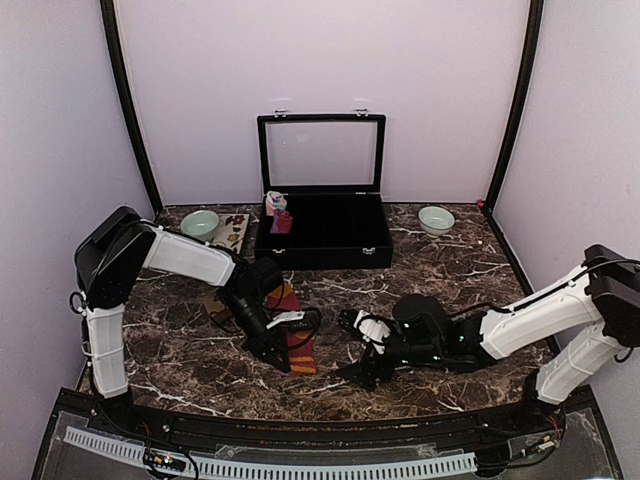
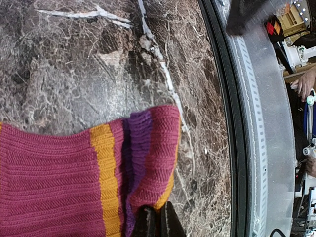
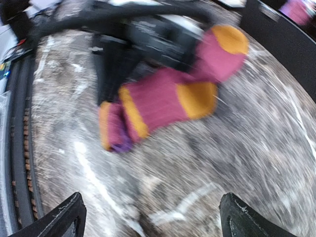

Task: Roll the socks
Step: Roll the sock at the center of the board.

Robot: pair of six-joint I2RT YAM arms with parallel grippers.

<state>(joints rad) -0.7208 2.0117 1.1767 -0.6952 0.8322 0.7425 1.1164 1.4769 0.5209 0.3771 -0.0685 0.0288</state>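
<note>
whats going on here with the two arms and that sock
The left gripper is pinched shut on the purple-and-orange striped cuff of a red-maroon knitted sock lying stretched out on the dark marble table. The right gripper hovers open nearby, facing the sock and holding nothing. The sock is not yet rolled.

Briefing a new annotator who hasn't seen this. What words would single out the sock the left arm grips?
On the dark marble table, in front of the black case, the left gripper pinches a sock by its cuff. It is maroon with orange patches and a purple-orange striped cuff, unlike the pink and light-blue bundle inside it.
</note>
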